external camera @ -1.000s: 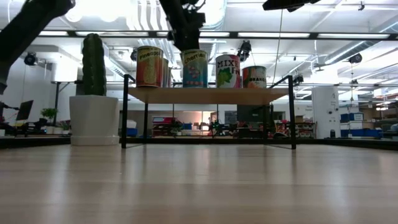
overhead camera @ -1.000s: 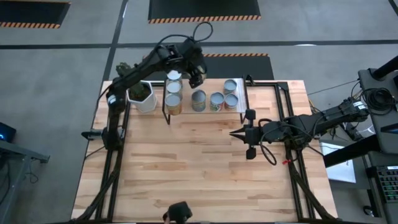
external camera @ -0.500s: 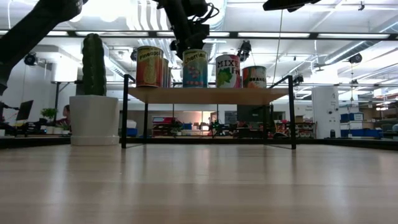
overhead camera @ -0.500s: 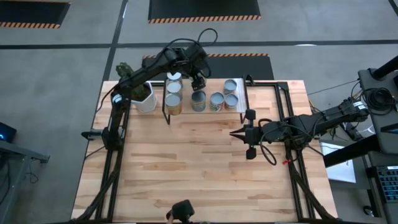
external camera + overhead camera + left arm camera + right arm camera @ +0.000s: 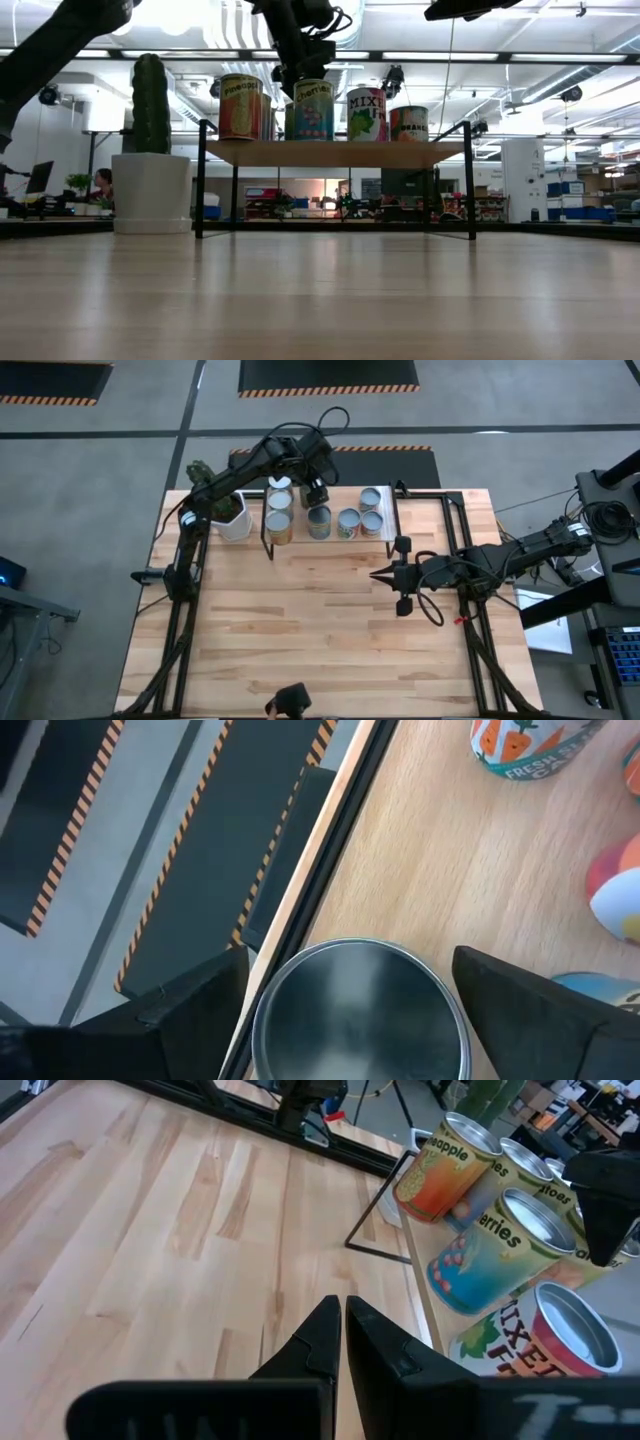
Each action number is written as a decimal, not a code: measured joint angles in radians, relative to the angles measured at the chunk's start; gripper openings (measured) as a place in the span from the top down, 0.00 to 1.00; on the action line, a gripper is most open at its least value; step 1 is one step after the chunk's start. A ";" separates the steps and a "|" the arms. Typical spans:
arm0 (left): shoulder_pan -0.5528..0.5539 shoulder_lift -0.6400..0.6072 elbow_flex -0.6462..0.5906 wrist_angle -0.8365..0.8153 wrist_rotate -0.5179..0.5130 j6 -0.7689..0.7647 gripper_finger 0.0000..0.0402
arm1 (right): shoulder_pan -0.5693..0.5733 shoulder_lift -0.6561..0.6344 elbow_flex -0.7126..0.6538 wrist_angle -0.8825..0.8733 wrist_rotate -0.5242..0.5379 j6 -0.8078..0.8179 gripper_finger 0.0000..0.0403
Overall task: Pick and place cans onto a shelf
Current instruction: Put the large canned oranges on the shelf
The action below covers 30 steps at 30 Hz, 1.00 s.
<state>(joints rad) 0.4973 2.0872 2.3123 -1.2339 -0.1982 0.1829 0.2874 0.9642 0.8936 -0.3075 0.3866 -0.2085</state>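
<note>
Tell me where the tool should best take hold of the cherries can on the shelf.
Probably around the round side wall near the top, coming straight from above: the cherries can stands upright on the shelf, with neighbouring cans close beside it. The left tool is open around the can behind it.

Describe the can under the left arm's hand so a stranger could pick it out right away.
Find the low wooden shelf at the table's far edge, beside the white cactus pot. In its front row, the blue-labelled cherries can stands second from the pot, directly in front of the can under the left hand; its neighbours are orange-yellow and green.
</note>
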 joint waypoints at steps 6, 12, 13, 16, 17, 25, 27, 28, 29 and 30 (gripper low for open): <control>-0.016 -0.008 0.037 -0.016 0.000 0.044 0.18 | 0.000 0.000 0.000 -0.004 0.001 0.000 0.97; -0.024 -0.040 0.038 -0.025 0.000 0.146 0.20 | 0.000 0.000 0.000 -0.004 0.008 0.000 0.97; -0.019 -0.041 0.038 -0.035 0.000 0.159 0.22 | 0.000 0.000 0.000 -0.005 0.008 0.000 0.97; -0.002 -0.040 0.036 -0.052 0.000 0.193 0.33 | 0.000 0.000 0.000 -0.004 0.008 0.000 0.97; 0.004 -0.040 0.035 -0.038 0.000 0.197 0.38 | 0.000 0.000 0.000 -0.004 0.008 0.000 0.97; 0.034 -0.032 0.033 0.012 0.000 0.150 0.89 | 0.000 0.000 0.000 -0.004 0.008 0.000 0.97; 0.036 -0.020 0.031 0.013 0.004 0.143 0.97 | 0.000 0.000 0.000 -0.004 0.008 0.000 0.97; 0.036 -0.014 0.030 0.012 0.004 0.142 0.98 | 0.000 0.000 0.000 -0.005 0.008 0.000 0.97; 0.036 -0.008 0.030 0.010 0.006 0.142 0.97 | 0.000 0.000 0.000 -0.008 0.008 0.000 0.97; 0.035 -0.002 0.030 0.007 0.007 0.144 0.96 | 0.000 0.000 0.000 -0.009 0.008 0.000 0.97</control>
<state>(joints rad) 0.5323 2.0849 2.3425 -1.2265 -0.1909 0.3265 0.2875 0.9642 0.8932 -0.3163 0.3943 -0.2089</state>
